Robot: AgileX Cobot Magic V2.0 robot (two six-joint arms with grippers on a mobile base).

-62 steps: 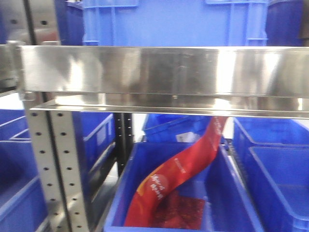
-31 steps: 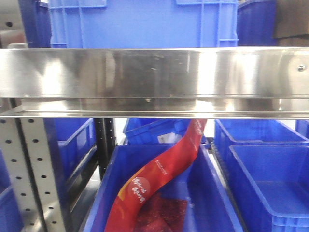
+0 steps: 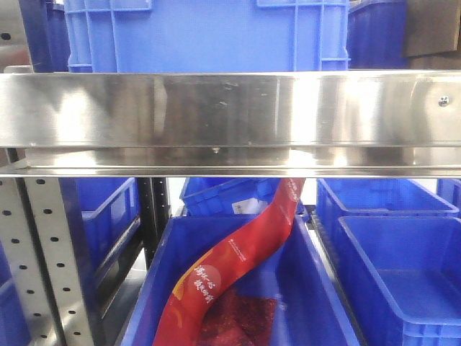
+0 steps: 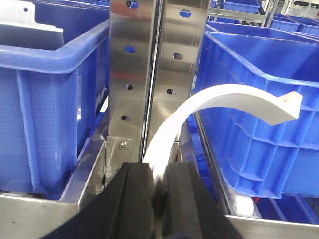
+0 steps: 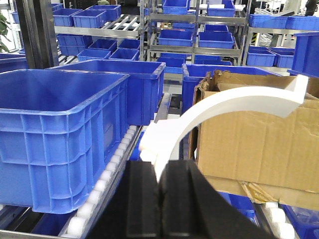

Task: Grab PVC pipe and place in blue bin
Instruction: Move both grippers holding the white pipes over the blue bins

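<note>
The left gripper [image 4: 158, 174] points level at a perforated steel upright post [image 4: 149, 74]. Its two flat black fingers [image 4: 134, 199] are drawn close, leaving a narrow slit. A white curved plastic strip [image 4: 219, 97] rises from that slit toward the post and arches right. The right gripper [image 5: 160, 172] also sits level, its black fingers [image 5: 144, 199] almost touching, and bears another white curved plastic strip [image 5: 224, 102].

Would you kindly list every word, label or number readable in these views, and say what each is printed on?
Red packaging strip, yellow characters low on it: blurred, not readable.
Same strip, small white print higher up: too small to read.
White label on the rear blue bin: too small to read.
Both wrist views: no text visible.
</note>
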